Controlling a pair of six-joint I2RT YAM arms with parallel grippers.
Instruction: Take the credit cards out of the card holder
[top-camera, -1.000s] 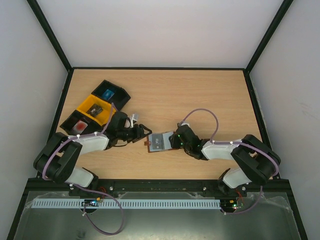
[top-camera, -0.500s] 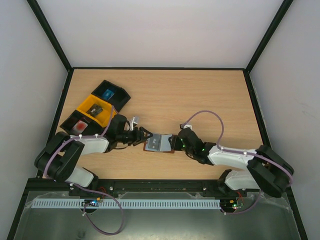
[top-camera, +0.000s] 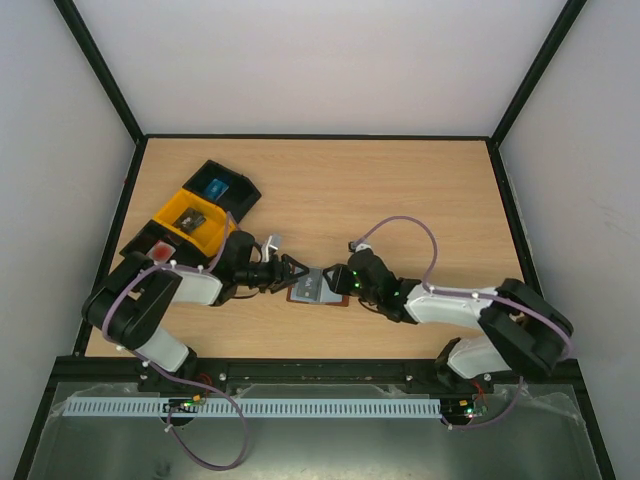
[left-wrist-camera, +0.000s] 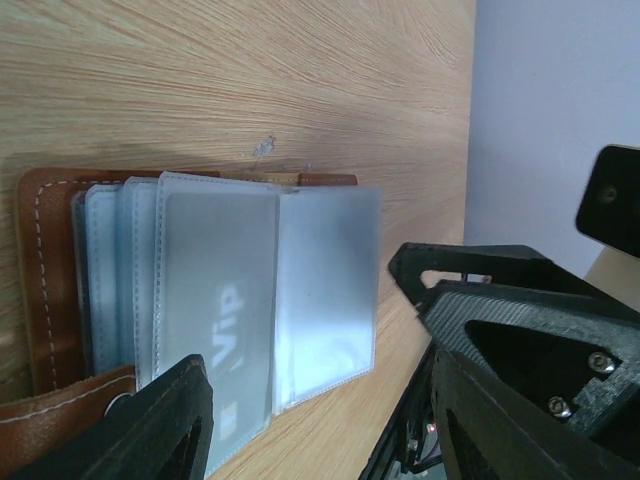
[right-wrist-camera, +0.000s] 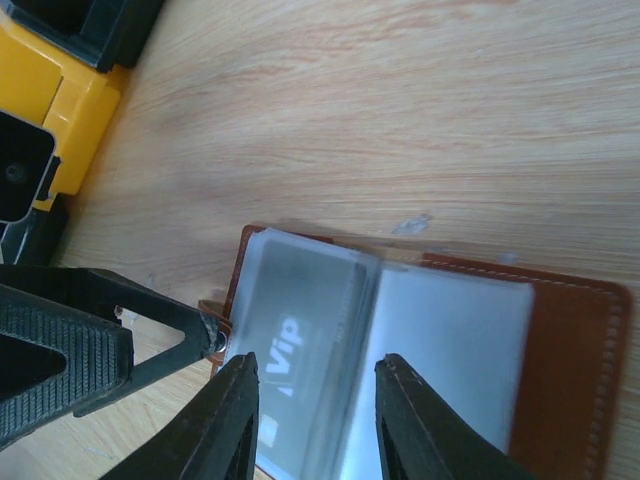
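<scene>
Fingers (left-wrist-camera: 150, 425) of the left gripper (left-wrist-camera: 310, 405) stand wide apart and empty at the tab edge of the card holder (left-wrist-camera: 45, 270). The right gripper (right-wrist-camera: 310, 430) hovers part open above the fanned clear sleeves (right-wrist-camera: 450, 340). A grey Vip card (left-wrist-camera: 215, 290) sits sleeved. The holder lies open near the front edge of the table (top-camera: 400, 190), with wood spreading behind it to the back wall and the yellow bin (top-camera: 172, 205) to the left.

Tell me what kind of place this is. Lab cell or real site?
Most likely a lab test cell for robot manipulation. A wooden table is boxed in by plain white walls and a black frame, two arms are bolted at its near edge, and yellow and black bins sit at its left side.
</scene>
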